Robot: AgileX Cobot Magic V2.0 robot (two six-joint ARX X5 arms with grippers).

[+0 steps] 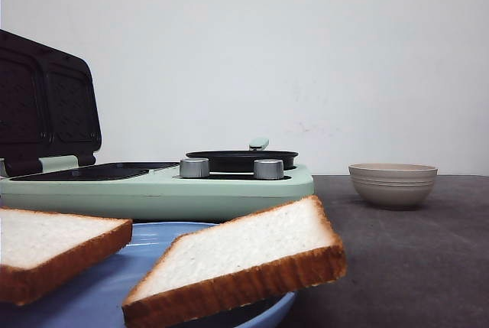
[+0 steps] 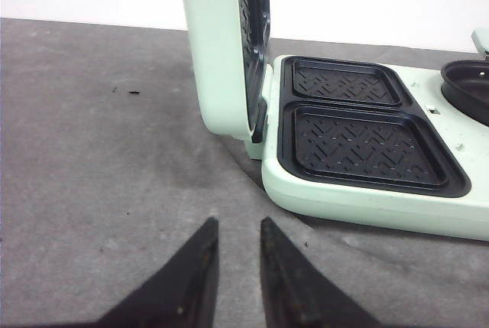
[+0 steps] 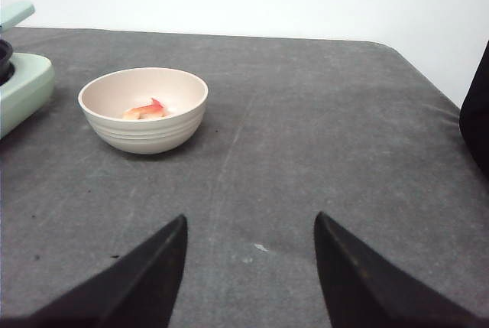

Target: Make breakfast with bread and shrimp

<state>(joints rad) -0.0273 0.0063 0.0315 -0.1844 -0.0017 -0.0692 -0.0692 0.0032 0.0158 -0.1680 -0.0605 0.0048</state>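
Observation:
Two bread slices lie on a blue plate [image 1: 99, 297] at the very front of the front view, one at the left [image 1: 46, 240] and one in the middle [image 1: 244, 248]. A shrimp [image 3: 145, 111], orange-pink, lies in a beige ribbed bowl [image 3: 145, 135], which also shows at the right of the front view [image 1: 393, 183]. My left gripper [image 2: 238, 225] is empty, its jaws a narrow gap apart, low over the table just before the mint sandwich maker [image 2: 367, 206]. My right gripper [image 3: 250, 221] is wide open and empty, some way short of the bowl. Neither gripper shows in the front view.
The mint sandwich maker [image 1: 153, 190] stands behind the plate with its lid [image 1: 46, 106] raised and two dark grill plates [image 2: 367, 141] bare. A small black pan [image 1: 241, 158] sits on its right half. The grey table's right edge [image 3: 428, 83] is near the right gripper.

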